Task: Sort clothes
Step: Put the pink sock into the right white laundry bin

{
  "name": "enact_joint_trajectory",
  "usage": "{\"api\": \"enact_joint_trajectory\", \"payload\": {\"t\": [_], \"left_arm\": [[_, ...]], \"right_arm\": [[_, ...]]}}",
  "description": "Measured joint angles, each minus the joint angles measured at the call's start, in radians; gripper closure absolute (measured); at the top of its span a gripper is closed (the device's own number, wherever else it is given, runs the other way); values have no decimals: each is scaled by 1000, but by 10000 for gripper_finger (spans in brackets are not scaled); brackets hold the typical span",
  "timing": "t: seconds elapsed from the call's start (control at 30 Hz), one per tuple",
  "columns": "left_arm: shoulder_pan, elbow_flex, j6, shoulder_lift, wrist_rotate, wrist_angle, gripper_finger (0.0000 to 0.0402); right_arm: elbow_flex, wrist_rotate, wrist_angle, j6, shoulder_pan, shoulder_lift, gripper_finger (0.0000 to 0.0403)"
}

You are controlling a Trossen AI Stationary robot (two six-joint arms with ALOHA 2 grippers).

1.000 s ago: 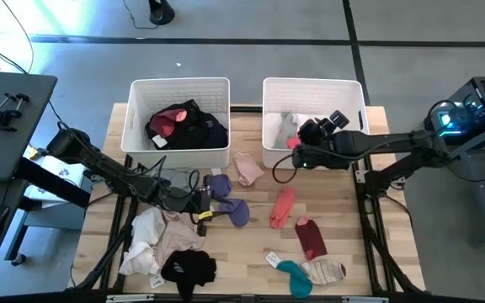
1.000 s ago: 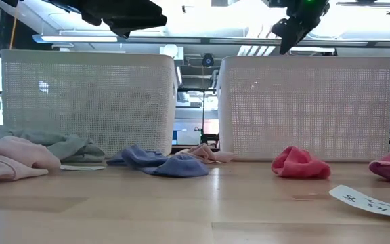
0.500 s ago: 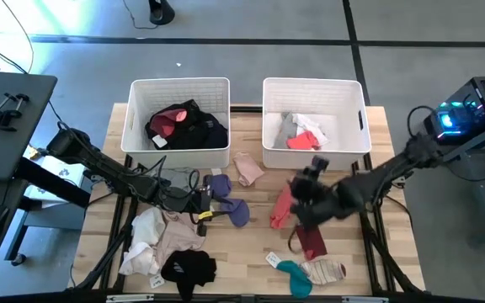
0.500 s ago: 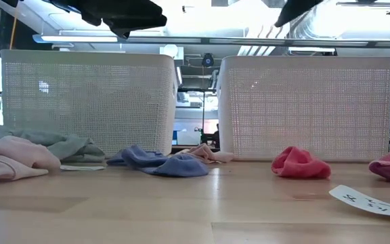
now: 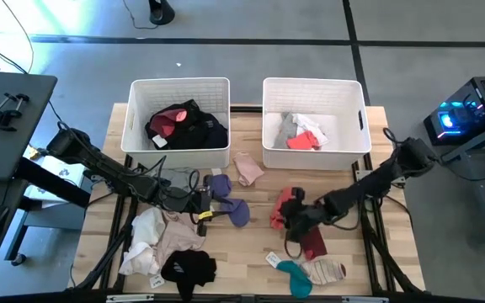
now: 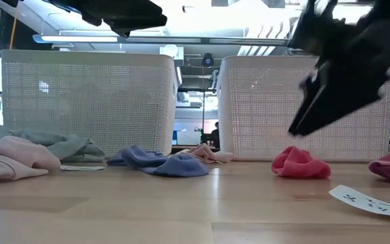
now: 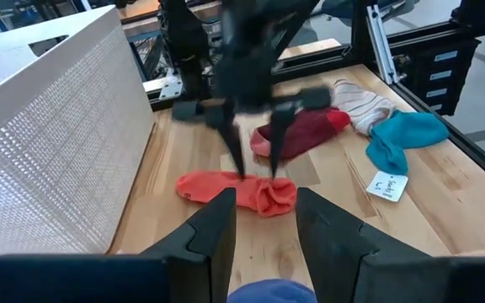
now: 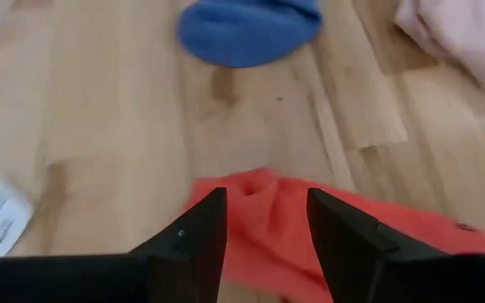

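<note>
Over the middle of the counter point(image 5: 251, 252), the right pincer point(image 7: 255, 164) hangs with its fingers spread apart, just above the red sock point(image 8: 310, 227). This sock lies flat on the wood near the right bin point(image 5: 314, 156). Left pincer point(image 7: 263, 223) waits partly closed above the blue sock point(image 5: 234, 210).

Bare wood around the coral sock point(image 5: 282, 208); maroon sock point(image 5: 311, 241) and right bin point(image 5: 316, 155) close by.
</note>
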Motion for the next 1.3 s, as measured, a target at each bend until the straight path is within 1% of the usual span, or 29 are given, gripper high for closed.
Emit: {"api": "enact_joint_trajectory", "payload": {"t": [0.07,0.13,0.27,0.33,0.4,0.43,0.57,0.7,0.77,0.83,0.93,1.03,1.07,1.13,1.17,1.3], "left_arm": [[3,0,0,0,0,5,289],[9,0,0,0,0,4,289],[14,0,-15,0,0,5,289],[14,0,-29,0,0,4,289],[14,0,-34,0,0,5,289],[14,0,-36,0,0,4,289],[14,0,-44,0,0,5,289],[14,0,-45,0,0,5,289],[14,0,-45,0,0,5,289],[14,0,-44,0,0,5,289],[14,0,-41,0,0,5,289],[14,0,-35,0,0,5,289],[14,0,-35,0,0,5,289],[14,0,-35,0,0,5,289],[14,0,-35,0,0,4,289],[14,0,-35,0,0,5,289]], "right_arm": [[-71,-26,118,10,-28,0,264],[-124,-71,199,10,-44,0,286],[-169,-158,224,6,-61,0,344],[-175,-165,214,-4,-61,0,371],[-177,-148,208,-21,-61,0,393],[-174,-139,205,-31,-61,0,397],[-132,-126,195,-98,-68,-26,393],[-74,-111,151,-207,-81,-130,401],[-35,-60,132,-280,-82,-199,400],[11,13,98,-369,-80,-278,401],[93,162,56,-533,-80,-379,402],[178,341,56,-719,-95,-460,402],[203,385,54,-779,-105,-481,402],[243,431,45,-866,-140,-518,402],[257,437,42,-889,-164,-534,402],[270,445,1,-891,-280,-583,400]]}}
